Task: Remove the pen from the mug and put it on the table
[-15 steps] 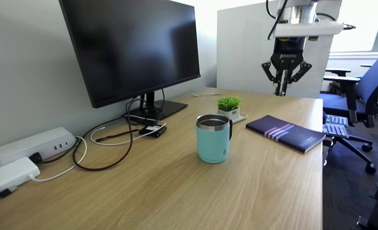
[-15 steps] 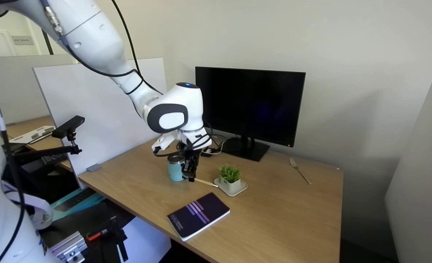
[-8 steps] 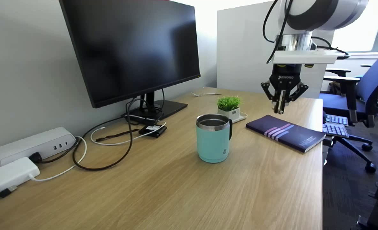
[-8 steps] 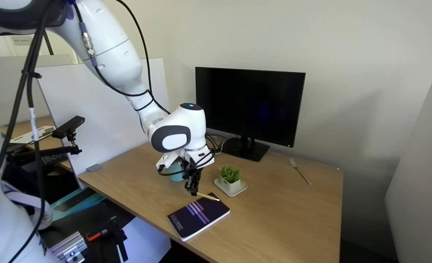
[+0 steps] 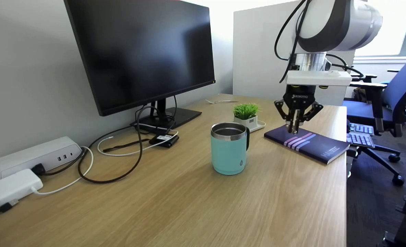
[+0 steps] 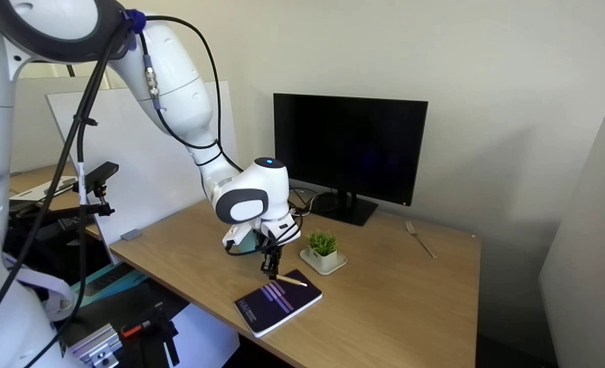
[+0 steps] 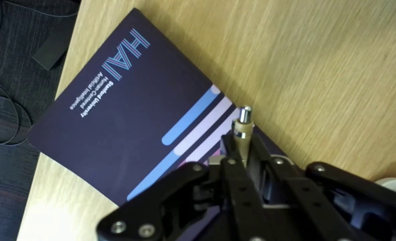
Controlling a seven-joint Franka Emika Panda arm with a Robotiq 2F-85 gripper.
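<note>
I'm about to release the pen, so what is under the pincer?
The dark notebook lies there, on the table. In the wrist view the pincer covers part of it, and whether the pen touches the notebook cannot be made out.

The arm (image 6: 186, 106) is smooth, white and rounded, with dark grey trim (image 6: 80, 49), a small blue light (image 6: 269, 161) and a purplish-blue wrap (image 6: 138, 21). Black cables (image 6: 81, 118) run along it, one through a silver connector (image 6: 151, 81). Past a shiny metal collar (image 5: 308, 61), the gripper (image 5: 292, 130) is black, lettered ROBOTIQ and dotted with silver screws (image 7: 118, 227).
</note>
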